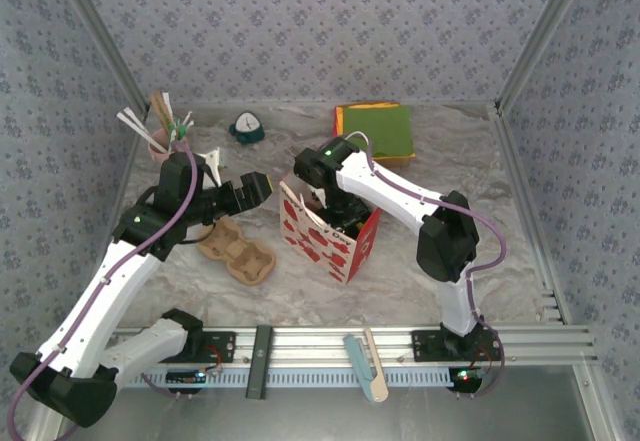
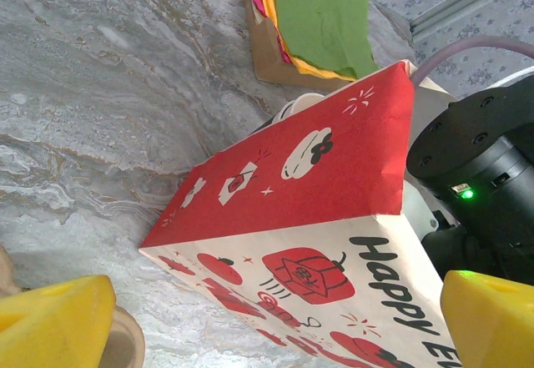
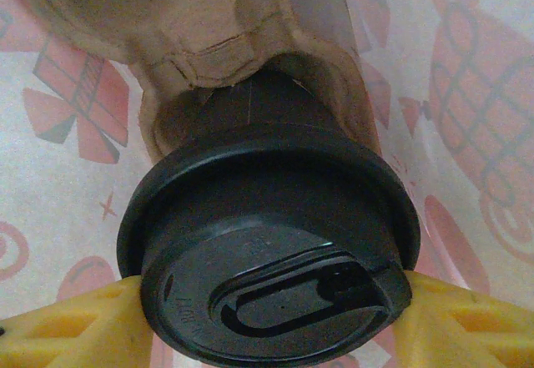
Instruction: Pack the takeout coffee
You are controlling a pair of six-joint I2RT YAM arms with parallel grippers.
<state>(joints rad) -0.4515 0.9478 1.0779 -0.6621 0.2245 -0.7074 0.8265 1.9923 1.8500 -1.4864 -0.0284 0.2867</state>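
Observation:
A dark paper coffee cup with a round black lid (image 3: 267, 259) sits in a socket of a brown pulp carrier (image 3: 209, 34) inside the red-and-white paper bag (image 1: 330, 239). My right gripper (image 3: 267, 318) is shut on the lid, one yellow finger (image 3: 75, 326) pressed on each side. From above, the right gripper (image 1: 343, 219) reaches down into the bag's open top. My left gripper (image 1: 257, 189) hovers open just left of the bag, nothing between its fingers. In the left wrist view, the left gripper (image 2: 275, 335) faces the bag (image 2: 334, 218), which stands a little ahead of it.
Another brown cup carrier (image 1: 237, 249) lies on the table left of the bag, below the left gripper. A pink cup of straws and sticks (image 1: 160, 141) stands at the back left, a teal object (image 1: 247, 128) beside it. Green and orange napkins (image 1: 375, 131) lie at the back.

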